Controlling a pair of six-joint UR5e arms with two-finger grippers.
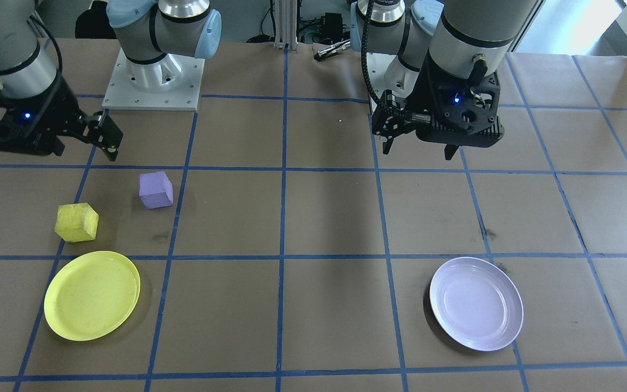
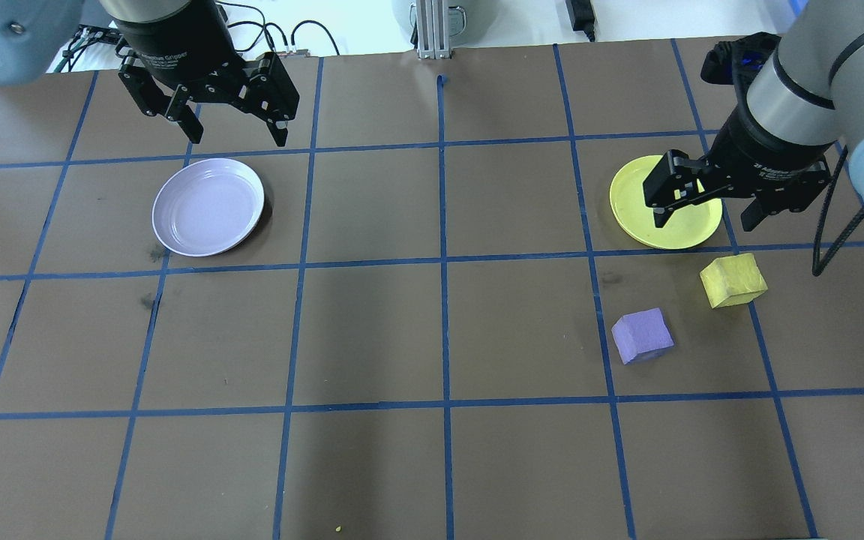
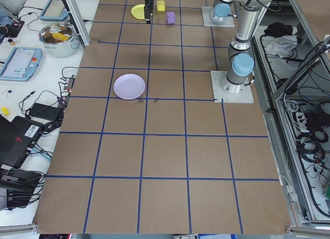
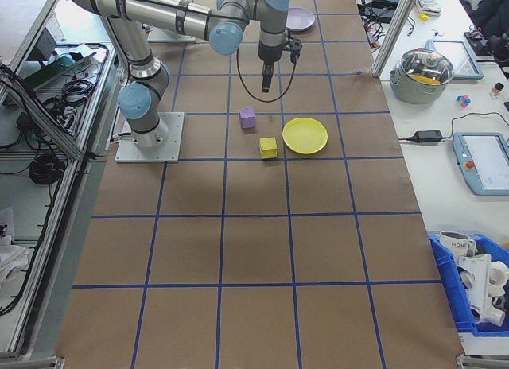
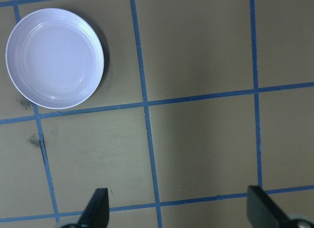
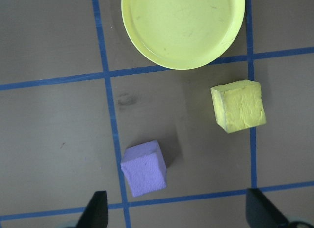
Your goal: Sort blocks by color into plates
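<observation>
The yellow block (image 2: 733, 280) and the purple block (image 2: 642, 335) lie side by side on the brown table, just in front of the yellow plate (image 2: 631, 202). My right gripper (image 2: 703, 223) hovers open above the blocks, holding nothing. In the right wrist view the purple block (image 6: 143, 168), the yellow block (image 6: 238, 105) and the yellow plate (image 6: 183, 21) all show below the spread fingers. The lavender plate (image 2: 208, 205) sits bare on the other side. In front of it hangs my left gripper (image 2: 238, 139), open with nothing in it. The lavender plate (image 5: 54, 58) fills the upper left of the left wrist view.
Blue tape lines divide the table into squares. Both arm bases (image 1: 153, 81) stand on the table's robot side. Beyond the far edge sit a metal pot (image 4: 427, 71), a tablet (image 4: 481, 162) and a blue bin (image 4: 473, 293).
</observation>
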